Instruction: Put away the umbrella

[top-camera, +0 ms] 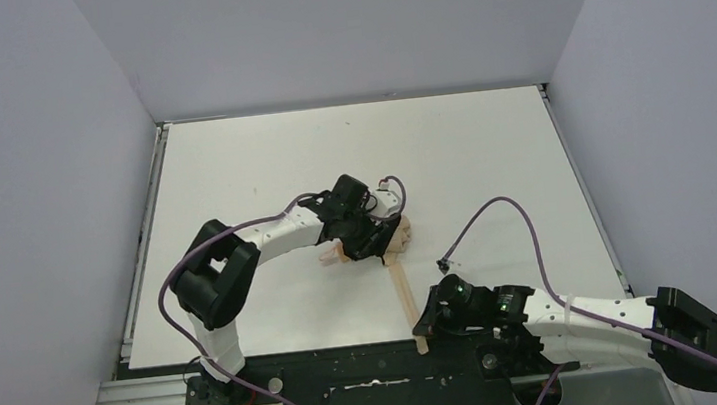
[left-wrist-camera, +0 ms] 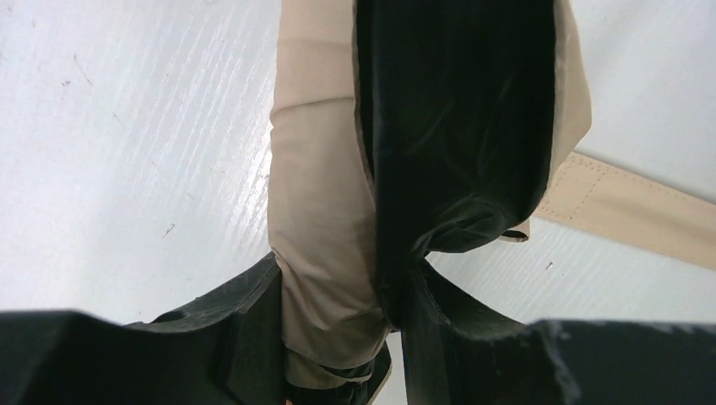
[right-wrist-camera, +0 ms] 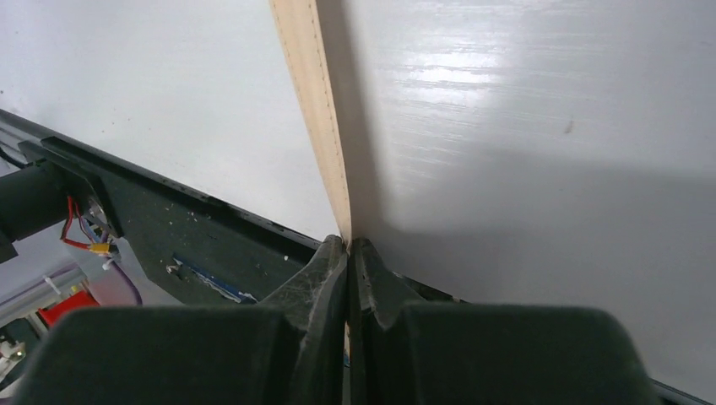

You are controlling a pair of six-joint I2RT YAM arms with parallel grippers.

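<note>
In the frame's middle, squeezing the umbrella (top-camera: pixel 400 230) with the left pincer (left-wrist-camera: pixel 338 325); lower right, pinching its strap (right-wrist-camera: pixel 317 101) in the closed right pincer (right-wrist-camera: pixel 348 253); maybe slipping if tugging hard.

A robotics lab test cell: a plain white bench (top-camera: pixel 469 141) boxed in by bare grey walls (top-camera: pixel 346 23), left arm (top-camera: pixel 272 234) and right arm (top-camera: pixel 598 316) bolted to a black base (top-camera: pixel 351 364), purple cables (top-camera: pixel 528 225), aluminium framing (top-camera: pixel 144 401).

My worktop (top-camera: pixel 260 163) is a white board, faintly scuffed in places. Near its middle lies the umbrella (top-camera: pixel 406 230), a bundle of tan fabric. Its tan strap (top-camera: pixel 404 293) runs straight toward the near edge.
</note>
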